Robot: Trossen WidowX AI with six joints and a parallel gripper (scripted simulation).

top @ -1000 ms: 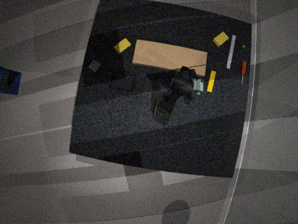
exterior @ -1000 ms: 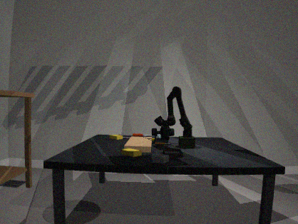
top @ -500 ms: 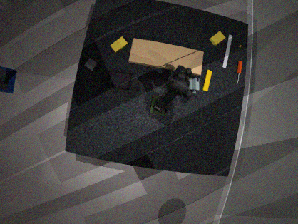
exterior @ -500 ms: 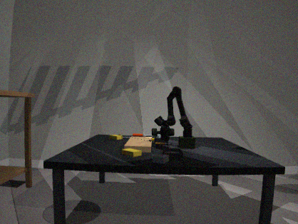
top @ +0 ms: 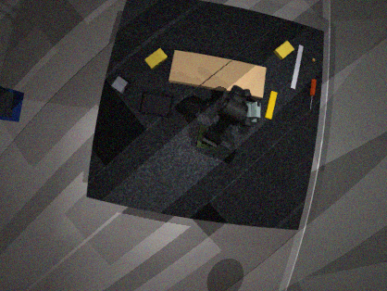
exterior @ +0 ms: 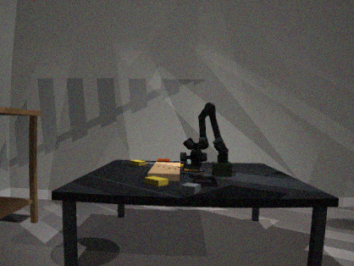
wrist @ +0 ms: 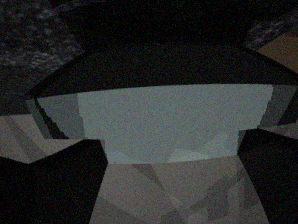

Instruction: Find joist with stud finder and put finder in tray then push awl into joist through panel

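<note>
My gripper [top: 254,111] [wrist: 172,133] stands to the right of the arm's body, just off the near right corner of the floor panel [top: 205,65] [exterior: 164,173]. Its fingers stand wide, on both sides of a pale grey-blue block, seemingly the stud finder [top: 253,109] [wrist: 175,117]. The wrist view shows this block spanning the gap between the dark fingers. Its height over the table cannot be told. The black tray [top: 156,104] [exterior: 205,181] lies left of the arm and looks empty. The awl [top: 313,87] [exterior: 163,160], with an orange-red handle, lies at the far right. The joist is hidden.
A yellow bar [top: 271,105] lies just right of the gripper. Yellow blocks [top: 156,57] [top: 284,49] lie beyond the panel's ends. A pale strip [top: 297,67] lies left of the awl, and a small grey block [top: 119,84] near the table's left edge.
</note>
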